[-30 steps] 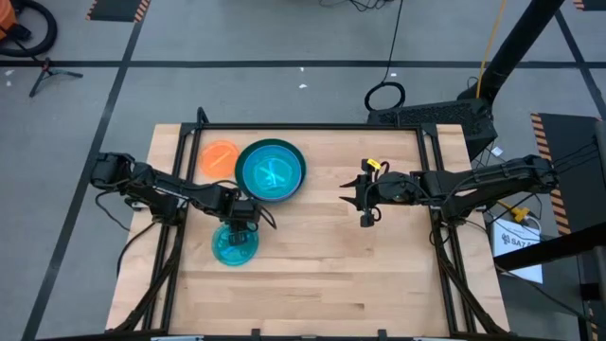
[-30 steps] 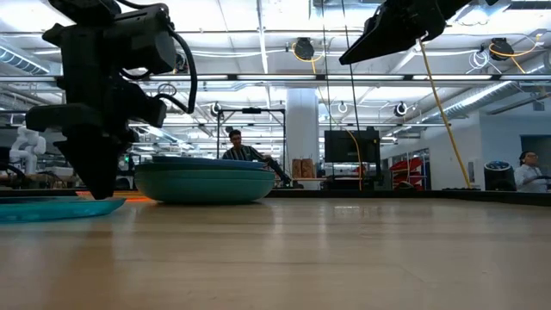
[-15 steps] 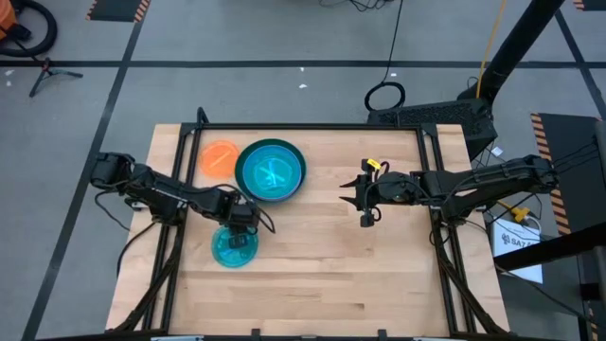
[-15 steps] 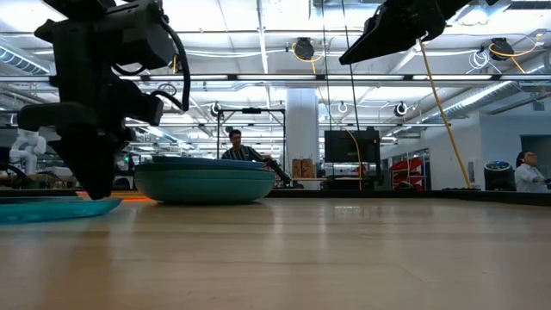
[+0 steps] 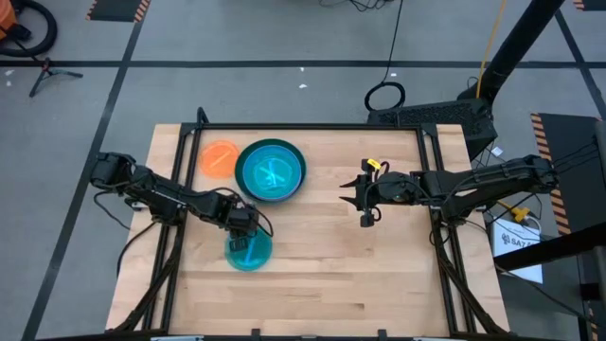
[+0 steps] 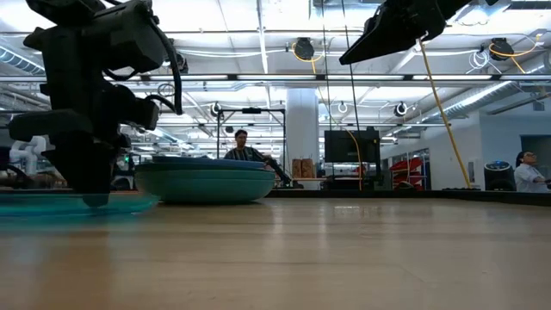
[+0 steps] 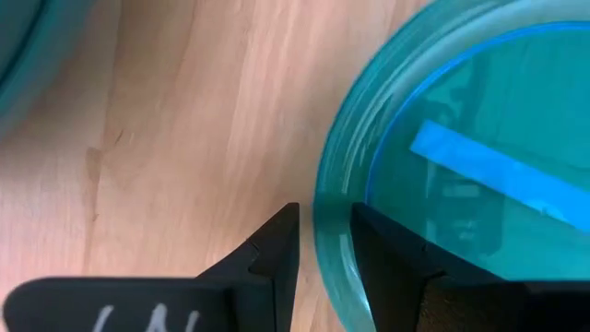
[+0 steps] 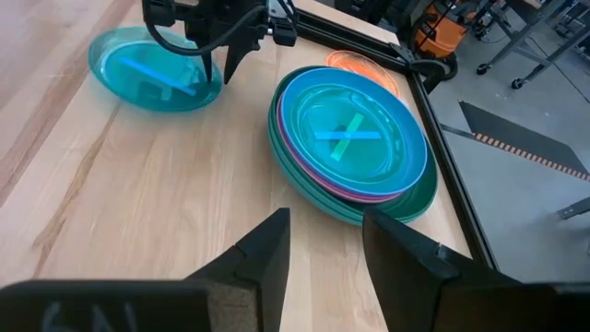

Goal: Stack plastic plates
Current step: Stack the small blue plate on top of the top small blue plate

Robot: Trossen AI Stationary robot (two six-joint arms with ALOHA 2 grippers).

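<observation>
A small cyan plate (image 5: pixel 251 254) with a blue tape strip lies on the table, near of the stack; it also shows in the left wrist view (image 7: pixel 479 157) and the right wrist view (image 8: pixel 147 69). My left gripper (image 5: pixel 242 225) stands over its far rim, part open around it. A stack of plates (image 5: pixel 272 170) sits at the far middle: a teal plate with a tape cross on top, blue and magenta rims below, a large teal one at the bottom (image 8: pixel 355 138). A small orange plate (image 5: pixel 220 156) lies flat left of the stack. My right gripper (image 5: pixel 352 199) hovers open, right of the stack. My left gripper straddles the cyan plate's far rim (image 7: pixel 327 254), with one finger (image 7: pixel 277 249) outside the rim and the other (image 7: pixel 392 263) inside the plate. The fingers come from above, pointing down. The plate lies low on the table (image 6: pixel 52 205).
The wooden table (image 5: pixel 379 275) has bare room across its near half and right side. Black frame rails (image 8: pixel 369 41) run along the table's far edge behind the orange plate. People sit in the room beyond the table (image 6: pixel 241 148).
My left gripper has moved toward the table's near edge, staying part open. The cyan plate has slid along the table with it, toward the near edge and the right.
</observation>
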